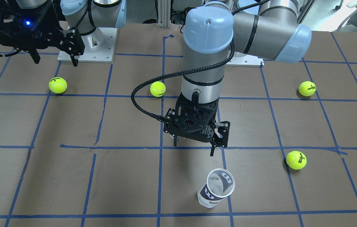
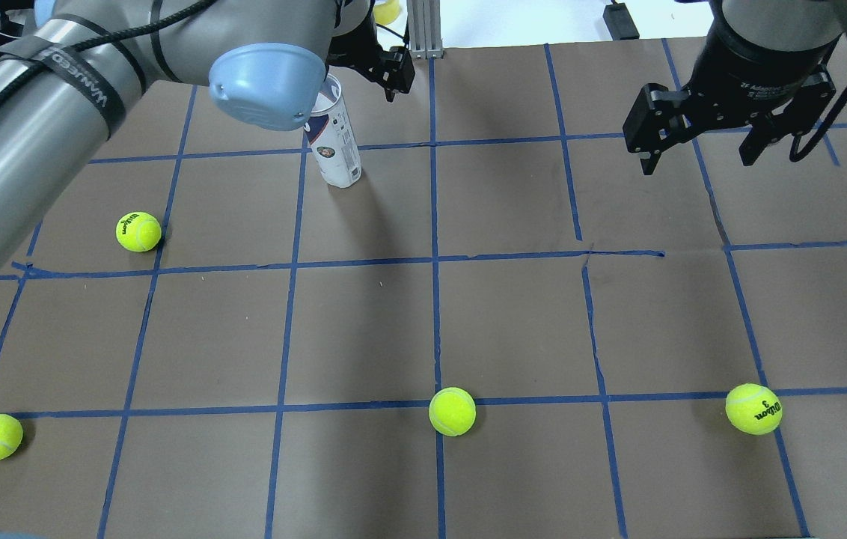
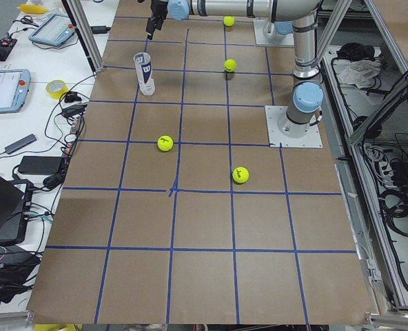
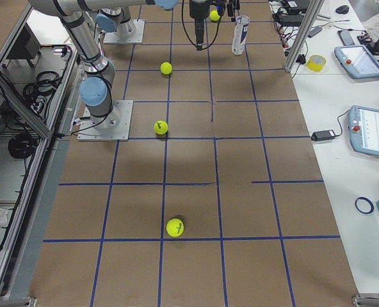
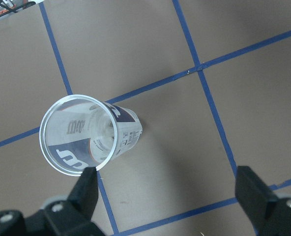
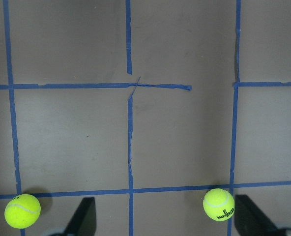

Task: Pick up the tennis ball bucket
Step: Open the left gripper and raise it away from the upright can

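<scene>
— What takes up most of the scene?

— The table (image 1: 71, 126), covered in brown paper with a grid of blue tape (image 1: 160, 176). The left arm (image 1: 207, 47) reaches out over its middle, wrist pointing down. The right arm (image 2: 760, 45) hangs over its own side, close to the robot's base.

— And the grippers?

— The left gripper (image 1: 194, 147) hovers above the table with its fingers (image 5: 89, 189) spread wide and nothing between them. The right gripper (image 2: 700, 159) is spread too, grips nothing, and is well apart from the bucket.

— Where is the bucket?

— The tennis ball bucket (image 1: 216, 189) stands upright on the table, open mouth up. It is beside a crossing of tape lines toward the operators' edge. It is near the left gripper but outside the gap between the fingers. In the wrist view it lies just beyond one fingertip.

— Anything smaller?

— Four tennis balls (image 1: 58, 85) lie scattered on the table, each apart from the bucket.
</scene>
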Tool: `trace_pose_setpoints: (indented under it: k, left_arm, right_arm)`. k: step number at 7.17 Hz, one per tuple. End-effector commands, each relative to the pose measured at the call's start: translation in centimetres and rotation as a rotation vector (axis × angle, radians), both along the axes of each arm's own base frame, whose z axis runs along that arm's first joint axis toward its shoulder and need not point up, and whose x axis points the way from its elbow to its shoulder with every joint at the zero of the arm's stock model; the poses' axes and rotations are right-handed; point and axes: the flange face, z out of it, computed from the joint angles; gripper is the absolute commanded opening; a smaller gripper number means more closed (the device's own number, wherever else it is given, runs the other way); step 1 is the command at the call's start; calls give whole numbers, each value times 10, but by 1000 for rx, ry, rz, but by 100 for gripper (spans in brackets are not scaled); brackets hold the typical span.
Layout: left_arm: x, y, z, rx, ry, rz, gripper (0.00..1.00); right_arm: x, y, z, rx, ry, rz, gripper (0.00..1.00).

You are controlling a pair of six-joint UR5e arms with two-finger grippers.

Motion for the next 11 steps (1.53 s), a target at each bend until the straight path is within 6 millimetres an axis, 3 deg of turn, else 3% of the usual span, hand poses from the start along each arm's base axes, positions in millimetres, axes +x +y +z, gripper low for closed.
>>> trace_pose_setpoints:
  k: [1, 3, 5, 7, 8, 11]
  left_arm:
    - [7, 37, 48, -31, 40, 22, 100]
    - [20, 75, 24, 69, 47, 104, 100]
    - [61, 106, 16, 95, 39, 164, 100]
    - [119, 111, 49, 113, 36, 272, 100]
    - [134, 115, 67, 198, 18, 298, 100]
    - [132, 118, 64, 215, 19, 293, 100]
  right_arm:
    - [0, -1, 0, -1, -1, -1, 100]
    - [-1, 0, 0, 1, 1, -1, 100]
    - [-1, 0, 0, 1, 1, -1, 100]
    - [1, 0, 0, 1, -4, -1, 100]
    - [0, 0, 0, 2, -2, -3, 100]
    - [0, 0, -3, 10, -1, -3, 100]
